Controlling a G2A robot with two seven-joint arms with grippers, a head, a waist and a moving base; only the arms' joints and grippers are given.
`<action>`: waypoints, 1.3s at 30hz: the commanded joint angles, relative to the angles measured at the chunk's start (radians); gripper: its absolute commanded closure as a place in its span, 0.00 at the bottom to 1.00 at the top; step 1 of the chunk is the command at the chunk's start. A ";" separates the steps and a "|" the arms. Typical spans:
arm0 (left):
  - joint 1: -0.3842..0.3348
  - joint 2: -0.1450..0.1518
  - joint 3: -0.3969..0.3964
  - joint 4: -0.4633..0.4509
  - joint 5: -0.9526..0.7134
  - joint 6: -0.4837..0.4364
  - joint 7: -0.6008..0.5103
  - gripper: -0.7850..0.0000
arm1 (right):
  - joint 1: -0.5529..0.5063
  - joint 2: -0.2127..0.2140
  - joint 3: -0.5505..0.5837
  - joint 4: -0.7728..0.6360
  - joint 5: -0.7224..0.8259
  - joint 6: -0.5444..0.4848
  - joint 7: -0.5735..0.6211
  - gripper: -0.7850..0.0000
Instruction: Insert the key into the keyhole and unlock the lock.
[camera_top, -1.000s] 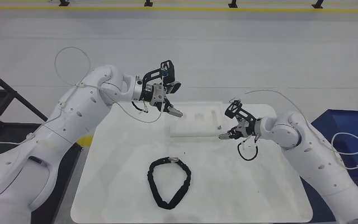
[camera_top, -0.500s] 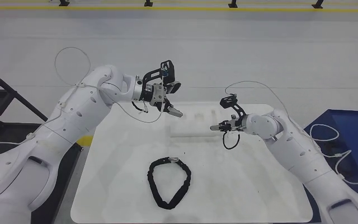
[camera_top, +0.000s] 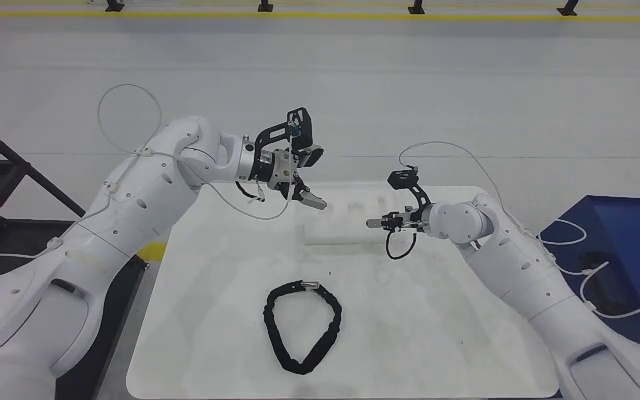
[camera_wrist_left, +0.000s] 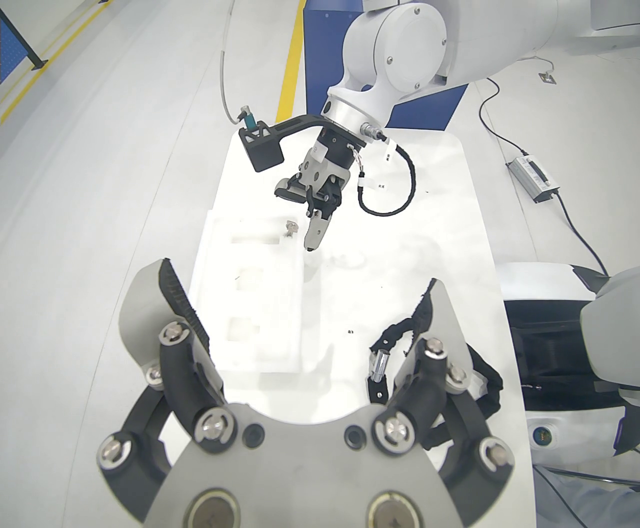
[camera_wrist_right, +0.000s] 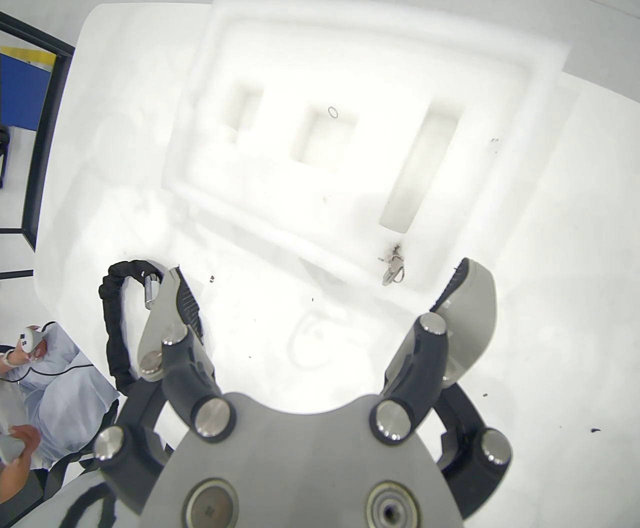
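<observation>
The counter bears a foam tray and, well apart, the chain lock. Left hand and right hand both gape wide, empty. The key lies on the tray's rim; a shallow pinch could skid it into the slot.

The lock wears a black woven cloth sleeve, matt and a little fuzzy, and its bare end gleams as polished metal. The key is plain metal with a dull shine. The tray is white foam, matt and softly grainy. The worktop is white and smooth with a faint sheen. On the left pincer and the right pincer there are satin grey metal fingers, black ribbed rubbery pads, matt black links and bright screw heads.
</observation>
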 joint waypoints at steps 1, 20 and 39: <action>0.000 0.000 0.000 0.000 0.000 0.000 0.000 0.00 | 0.000 0.000 0.000 0.000 0.000 0.000 0.000 0.00; 0.000 0.000 0.000 0.000 0.000 0.000 0.000 0.00 | -0.008 -0.025 -0.016 0.025 -0.030 0.059 0.029 0.00; 0.000 0.000 0.000 0.000 0.000 0.000 0.000 0.00 | 0.053 -0.104 -0.067 0.177 -0.051 0.071 0.035 0.56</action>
